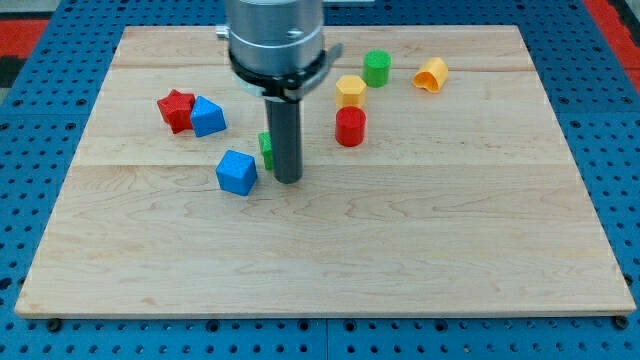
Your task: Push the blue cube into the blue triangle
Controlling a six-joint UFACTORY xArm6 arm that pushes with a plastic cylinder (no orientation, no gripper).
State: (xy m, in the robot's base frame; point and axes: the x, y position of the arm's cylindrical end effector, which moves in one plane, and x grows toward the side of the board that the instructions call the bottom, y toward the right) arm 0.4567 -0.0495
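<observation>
Pale smooth wooden board (400,240)

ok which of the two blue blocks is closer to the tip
The blue cube, just left of my tip. The other blue block sits farther up-left, touching the red star.

The rod (286,140) hides most of a green block (265,150), so its shape cannot be told. The arm's body (275,40) is cut off at the view's top.
</observation>
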